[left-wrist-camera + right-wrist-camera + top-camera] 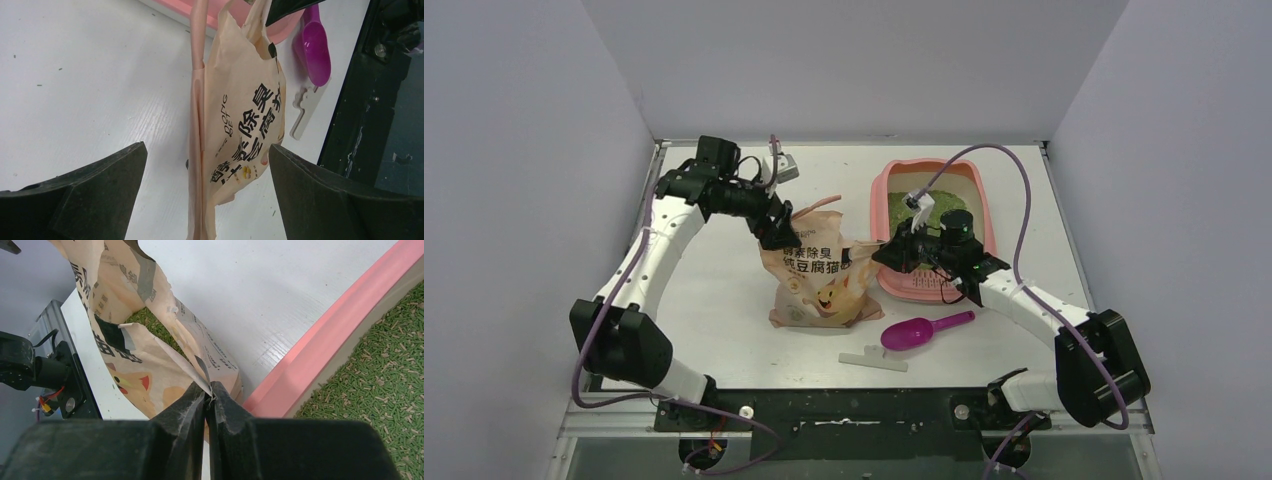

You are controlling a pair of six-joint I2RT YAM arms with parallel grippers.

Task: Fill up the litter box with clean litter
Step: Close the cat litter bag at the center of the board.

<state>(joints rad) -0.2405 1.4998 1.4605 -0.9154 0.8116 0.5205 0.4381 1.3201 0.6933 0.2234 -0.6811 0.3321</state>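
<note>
The pink litter box (pixel 986 215) sits right of centre, with green litter (pixel 906 206) in its far part. A beige litter bag (pixel 818 280) with a cat print stands upright left of it. My right gripper (pixel 892 250) is shut on the bag's torn top edge (pixel 200 371), right beside the box rim (pixel 330 337). Litter fills the box (pixel 385 375) and shows inside the open bag (pixel 150 320). My left gripper (pixel 776 232) is at the bag's top left corner. In the left wrist view it (pixel 207 160) is wide open, with the bag (pixel 240 115) between the fingers, ungripped.
A magenta scoop (pixel 921 330) and a white strip (pixel 874 358) lie in front of the bag and box, near the table's front edge; both show in the left wrist view (pixel 315 45) (pixel 305 107).
</note>
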